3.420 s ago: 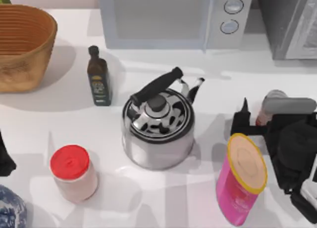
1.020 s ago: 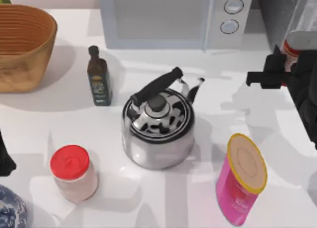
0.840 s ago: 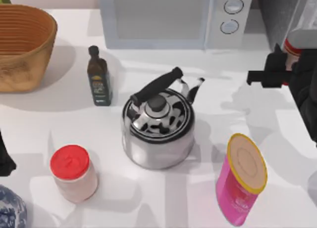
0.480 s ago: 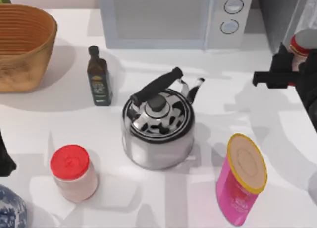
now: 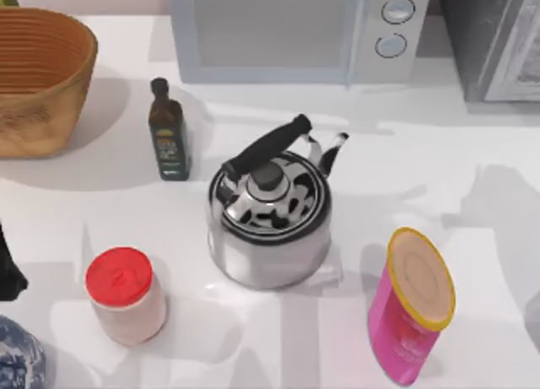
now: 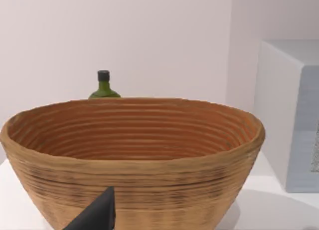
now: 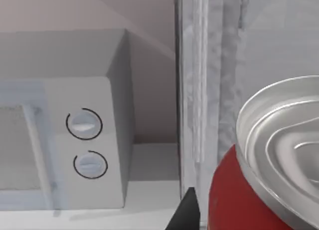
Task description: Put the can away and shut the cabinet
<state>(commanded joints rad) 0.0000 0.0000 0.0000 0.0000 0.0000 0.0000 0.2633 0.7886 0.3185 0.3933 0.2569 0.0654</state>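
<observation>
At 1 o'clock on the table (image 5: 101, 203), seen from above, you had the grey cabinet (image 5: 494, 39) standing just right of the microwave (image 5: 287, 30). The right wrist view placed the can (image 7: 264, 190) close before that camera: red wall, silver ribbed top, tilted slightly. It sat directly in front of the cabinet's pale front panel (image 7: 219, 65), with the microwave's two dials to one side. One dark tip of the right gripper (image 7: 187, 215) lay just beside the can's red wall. You could not tell how far the jaws stood open, but they had hold of the can.

The left arm sat parked at the table's 8 o'clock edge. The left gripper (image 6: 97, 215) showed one dark tip in front of the woven basket (image 6: 129, 155). The state of its jaws could not be told either. A green bottle (image 6: 103, 88) stood behind the basket.

Remaining items in the top view:
- Basket (image 5: 42, 77) at 10 o'clock.
- Dark bottle (image 5: 169, 136) at 11 o'clock of the kettle, well apart.
- Kettle (image 5: 268, 212) at centre, upright, black handle toward 1 o'clock.
- Jar with a red lid (image 5: 126, 292) at 7 o'clock.
- Pink canister (image 5: 412, 309) at 5 o'clock.
</observation>
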